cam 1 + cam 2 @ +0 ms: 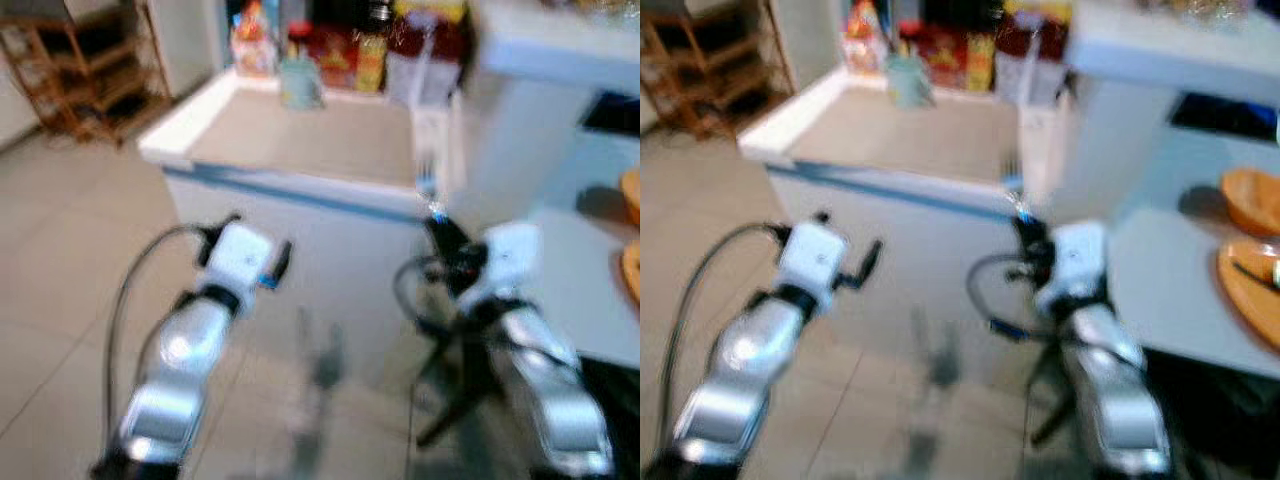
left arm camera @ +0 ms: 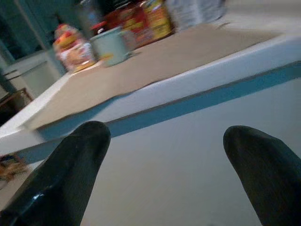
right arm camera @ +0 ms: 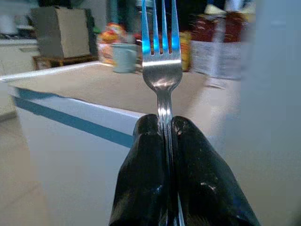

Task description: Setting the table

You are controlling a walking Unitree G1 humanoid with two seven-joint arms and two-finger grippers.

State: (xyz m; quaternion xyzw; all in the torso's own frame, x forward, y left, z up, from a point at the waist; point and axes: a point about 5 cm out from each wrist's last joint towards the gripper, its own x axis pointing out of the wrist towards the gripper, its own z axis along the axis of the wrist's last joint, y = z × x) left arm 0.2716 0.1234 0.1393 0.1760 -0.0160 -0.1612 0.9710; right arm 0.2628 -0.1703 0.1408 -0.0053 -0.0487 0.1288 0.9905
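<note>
- Steel: one silver metal fork (image 3: 161,70), held upright, tines up, its handle clamped between the two black fingers of the right gripper (image 3: 168,141); in the head views it stands in front of the corner of the white counter.
- Right gripper: raised ahead of the robot, pressed together on the fork handle, just beside the edge of the pale grey table (image 1: 1160,290) on the robot's right.
- Orange dishes (image 1: 1250,275): a bowl and a plate, on the grey table, one with a dark utensil lying across it; detail blurred.
- Left gripper (image 2: 164,155): fingers spread apart, nothing between them, facing the side of the white, blue-striped counter (image 1: 300,190).
- Counter top: a pale green mug (image 3: 123,56) and red and yellow packaged goods (image 1: 345,45) along the far edge.
- Step in hand, judged: carrying the fork to the table.
- Next move, judged: turn right, lower the fork flat beside the plate, then release.
</note>
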